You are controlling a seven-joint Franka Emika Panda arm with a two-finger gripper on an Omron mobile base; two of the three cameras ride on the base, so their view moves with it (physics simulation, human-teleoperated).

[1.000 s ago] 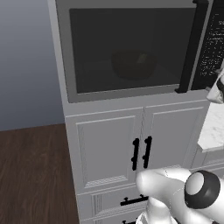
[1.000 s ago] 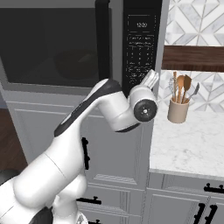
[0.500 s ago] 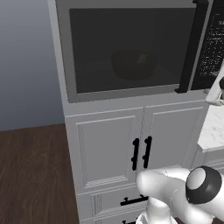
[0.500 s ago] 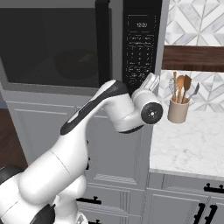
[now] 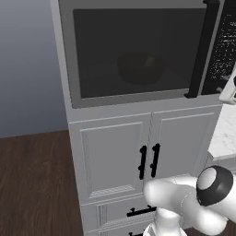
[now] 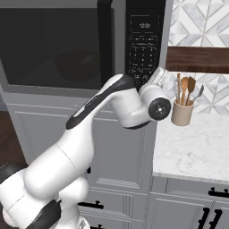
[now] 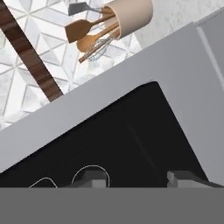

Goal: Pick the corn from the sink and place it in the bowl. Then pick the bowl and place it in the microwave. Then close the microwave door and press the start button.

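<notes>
Microwave (image 5: 138, 50) is shut already, and through the dark glass of the microwave door (image 6: 49, 44) the bowl (image 5: 140, 68) sits inside with something yellowish in it, probably the corn (image 5: 150, 60). Moving right, past the black bar handle (image 6: 105, 40), there's the control panel (image 6: 145, 44), and that's what matters now. The gripper (image 7: 138, 179) is right up against the panel's lower edge, pointing straight into it, so the start button should be just ahead of the fingers (image 7: 92, 178). Can't really tell how far apart they are from these shots. Further right, a utensil holder (image 6: 182, 112) stands on the counter (image 6: 197, 143).
</notes>
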